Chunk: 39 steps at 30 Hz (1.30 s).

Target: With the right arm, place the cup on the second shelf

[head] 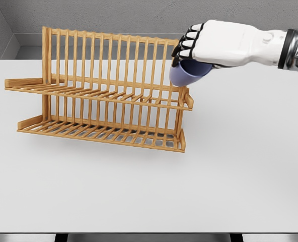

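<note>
**Cup held at the rack's upper tier**

White tabletop [229, 176] fills the near view, carrying a wooden two-tier dish rack [103, 96] at about ten o'clock from its middle. From three o'clock the right hand [199, 45] reaches in, its dark-tipped fingers [187, 45] curled around a blue cup [189, 72]. That cup hangs beneath the curled fingertips, at the hand's eight o'clock, tilted, just above the right end of the rack's upper shelf [139, 98]; whether it touches the wood is unclear.
</note>
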{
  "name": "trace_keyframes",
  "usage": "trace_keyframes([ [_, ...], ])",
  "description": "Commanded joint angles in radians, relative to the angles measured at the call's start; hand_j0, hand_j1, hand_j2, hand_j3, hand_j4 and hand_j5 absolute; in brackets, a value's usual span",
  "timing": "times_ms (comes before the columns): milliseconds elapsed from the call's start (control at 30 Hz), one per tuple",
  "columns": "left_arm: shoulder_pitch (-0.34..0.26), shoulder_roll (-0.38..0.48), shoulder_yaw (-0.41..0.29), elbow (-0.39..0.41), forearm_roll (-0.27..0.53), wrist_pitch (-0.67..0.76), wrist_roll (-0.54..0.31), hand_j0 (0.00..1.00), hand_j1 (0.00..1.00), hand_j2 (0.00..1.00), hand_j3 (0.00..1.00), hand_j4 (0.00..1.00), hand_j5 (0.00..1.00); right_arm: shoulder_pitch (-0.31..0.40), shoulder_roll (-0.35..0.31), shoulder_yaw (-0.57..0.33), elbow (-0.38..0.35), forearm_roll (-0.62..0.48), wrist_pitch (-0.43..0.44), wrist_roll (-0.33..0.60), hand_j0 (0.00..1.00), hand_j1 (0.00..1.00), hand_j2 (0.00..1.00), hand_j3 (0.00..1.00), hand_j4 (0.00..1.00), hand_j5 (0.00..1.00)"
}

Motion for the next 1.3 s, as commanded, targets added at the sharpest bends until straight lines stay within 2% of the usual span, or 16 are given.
trace_keyframes([
  [0, 0.000, 0.000, 0.000, 0.000, 0.000, 0.000, 0.000, 1.00, 1.00, 1.00, 1.00, 1.00, 1.00, 0.000, 0.020, 0.029, 0.000, -0.003, 0.013, -0.001, 0.68, 0.68, 0.68, 0.68, 0.68, 0.68],
  [367, 0.000, 0.000, 0.000, 0.000, 0.000, 0.000, 0.000, 1.00, 1.00, 1.00, 1.00, 1.00, 1.00, 0.000, 0.023, 0.110, 0.006, -0.001, 0.017, -0.001, 0.68, 0.68, 0.68, 0.68, 0.68, 0.68],
  [400, 0.000, 0.000, 0.000, 0.000, 0.000, 0.000, 0.000, 1.00, 1.00, 1.00, 1.00, 1.00, 1.00, 0.000, 0.023, 0.115, 0.006, -0.001, 0.040, -0.001, 0.69, 0.69, 0.69, 0.69, 0.69, 0.69],
  [433, 0.000, 0.000, 0.000, 0.000, 0.000, 0.000, 0.000, 1.00, 1.00, 1.00, 1.00, 1.00, 1.00, 0.000, 0.023, 0.119, 0.005, -0.001, 0.042, -0.001, 0.78, 0.78, 0.78, 0.78, 0.78, 0.78],
  [467, 0.000, 0.000, 0.000, 0.000, 0.000, 0.000, 0.000, 1.00, 1.00, 1.00, 1.00, 1.00, 1.00, 0.000, 0.023, 0.119, 0.005, 0.000, 0.043, -0.001, 0.95, 0.95, 0.95, 0.95, 0.95, 0.95],
  [500, 0.000, 0.000, 0.000, 0.000, 0.000, 0.000, 0.000, 1.00, 1.00, 1.00, 1.00, 1.00, 1.00, 0.002, 0.023, 0.119, 0.005, -0.001, 0.042, -0.001, 1.00, 1.00, 1.00, 1.00, 1.00, 1.00],
  [700, 0.000, 0.000, 0.000, 0.000, 0.000, 0.000, 0.000, 1.00, 1.00, 1.00, 1.00, 1.00, 1.00, -0.017, 0.024, 0.107, 0.000, 0.000, 0.040, -0.001, 1.00, 1.00, 1.00, 1.00, 1.00, 1.00],
  [833, 0.000, 0.000, 0.000, 0.000, 0.000, 0.000, 0.000, 1.00, 1.00, 1.00, 1.00, 1.00, 1.00, -0.029, 0.018, 0.069, 0.002, 0.000, 0.042, -0.001, 1.00, 1.00, 1.00, 1.00, 1.00, 1.00],
  [933, 0.000, 0.000, 0.000, 0.000, 0.000, 0.000, 0.000, 1.00, 1.00, 1.00, 1.00, 1.00, 1.00, -0.025, -0.028, -0.077, 0.000, -0.001, 0.037, -0.001, 1.00, 1.00, 1.00, 1.00, 1.00, 1.00],
  [1000, 0.000, 0.000, 0.000, 0.000, 0.000, 0.000, 0.000, 1.00, 1.00, 1.00, 1.00, 1.00, 1.00, -0.015, -0.098, -0.151, 0.002, -0.001, 0.028, -0.001, 1.00, 1.00, 1.00, 1.00, 1.00, 1.00],
  [1067, 0.000, 0.000, 0.000, 0.000, 0.000, 0.000, 0.000, 1.00, 1.00, 1.00, 1.00, 1.00, 1.00, 0.037, -0.166, -0.232, 0.005, -0.003, 0.024, -0.001, 1.00, 1.00, 1.00, 1.00, 1.00, 1.00],
  [1133, 0.000, 0.000, 0.000, 0.000, 0.000, 0.000, 0.000, 1.00, 1.00, 1.00, 1.00, 1.00, 1.00, 0.196, -0.194, -0.347, 0.009, -0.003, 0.024, -0.001, 1.00, 1.00, 1.00, 1.00, 1.00, 1.00],
  [1200, 0.000, 0.000, 0.000, 0.000, 0.000, 0.000, 0.000, 1.00, 1.00, 1.00, 1.00, 1.00, 1.00, 0.294, -0.149, -0.381, 0.005, -0.003, 0.022, -0.001, 1.00, 1.00, 1.00, 1.00, 1.00, 1.00],
  [1233, 0.000, 0.000, 0.000, 0.000, 0.000, 0.000, 0.000, 1.00, 1.00, 1.00, 1.00, 1.00, 1.00, 0.382, -0.071, -0.494, 0.002, -0.001, -0.004, -0.001, 1.00, 1.00, 1.00, 1.00, 1.00, 1.00],
  [1267, 0.000, 0.000, 0.000, 0.000, 0.000, 0.000, 0.000, 1.00, 1.00, 1.00, 1.00, 1.00, 1.00, 0.428, -0.027, -0.586, 0.000, -0.001, -0.021, -0.001, 1.00, 1.00, 1.00, 1.00, 1.00, 1.00],
])
